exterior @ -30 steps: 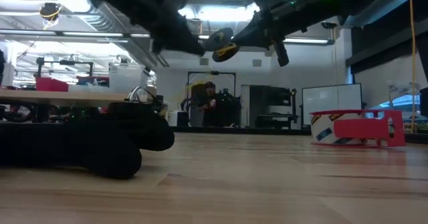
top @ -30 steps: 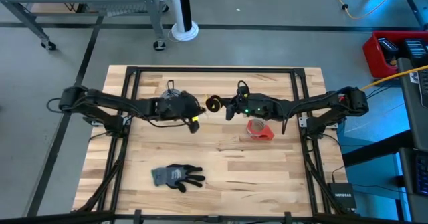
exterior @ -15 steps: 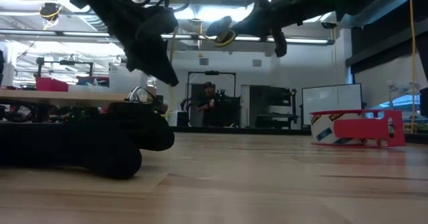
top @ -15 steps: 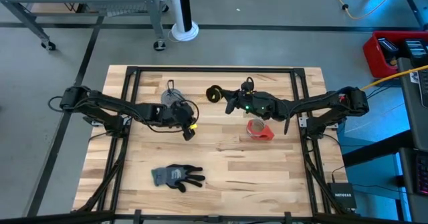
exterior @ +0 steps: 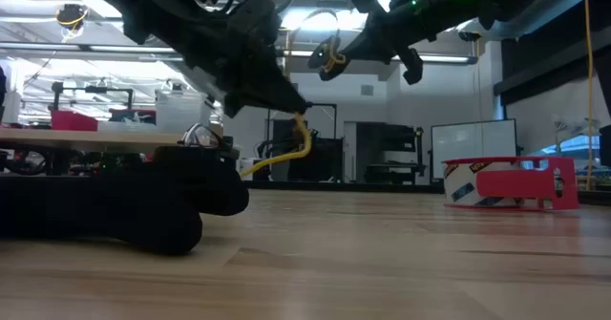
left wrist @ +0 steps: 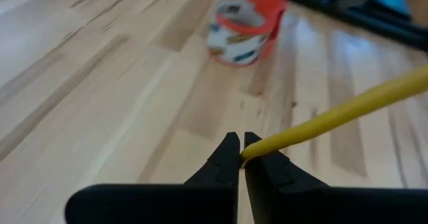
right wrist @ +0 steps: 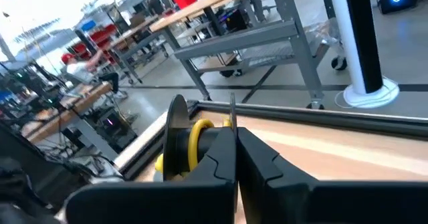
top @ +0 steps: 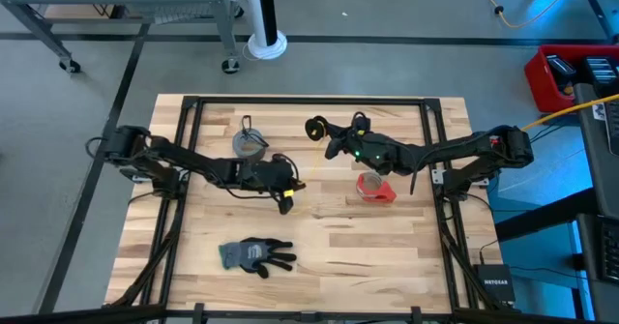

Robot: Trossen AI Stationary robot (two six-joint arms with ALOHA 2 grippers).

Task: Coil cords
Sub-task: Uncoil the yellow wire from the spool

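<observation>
- Glove (top: 255, 254), black and grey, lay flat on the near part of the desk (top: 329, 237).
- Left gripper (top: 286, 198) hung over the desk's middle, its fingers (left wrist: 227, 158) closed on one end of the yellow cord (left wrist: 334, 114).
- Red tape roll (top: 375, 188) sat just right of centre; grey tape roll (top: 250, 144) farther back.
- Right gripper (top: 329, 135) was raised near the far edge, fingers (right wrist: 231, 158) closed on the cord's yellow-and-black coil (top: 314, 128).
</observation>
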